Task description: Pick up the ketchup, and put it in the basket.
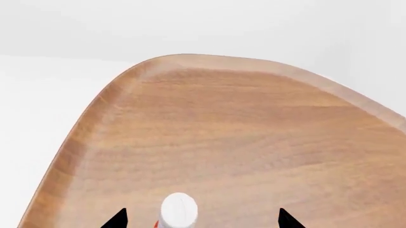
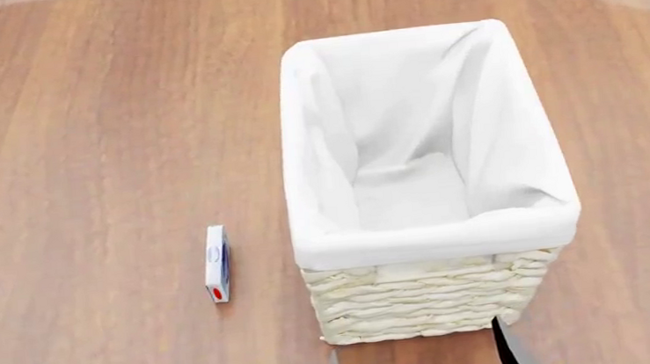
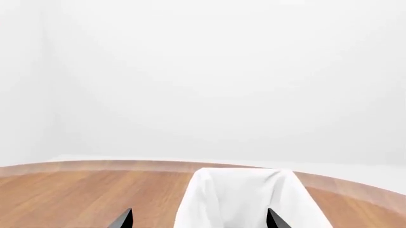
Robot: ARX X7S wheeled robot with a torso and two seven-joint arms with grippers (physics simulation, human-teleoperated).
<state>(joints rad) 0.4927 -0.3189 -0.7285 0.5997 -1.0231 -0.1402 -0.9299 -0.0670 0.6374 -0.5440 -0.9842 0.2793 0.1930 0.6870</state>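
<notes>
Left wrist view shows the ketchup [image 1: 178,210] by its white cap, standing on the worktop [image 1: 241,137] between the spread left fingers [image 1: 119,219], not yet gripped. Right wrist view: right fingers [image 3: 124,219] also spread, empty, near the basket [image 3: 247,197]. Head view: basket [image 2: 430,301] empty, small white box [image 2: 216,264] lying well to its side. Best lowered so both tips straddle the bottle's body below the cap, centred, then squeezed gently; likely slippery and top-heavy.

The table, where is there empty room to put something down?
The table shows bare wood left of the small white box, all along the far side, and in a narrower strip right of the basket. The basket's white liner is empty too. The tightest gap lies between box and basket.
</notes>
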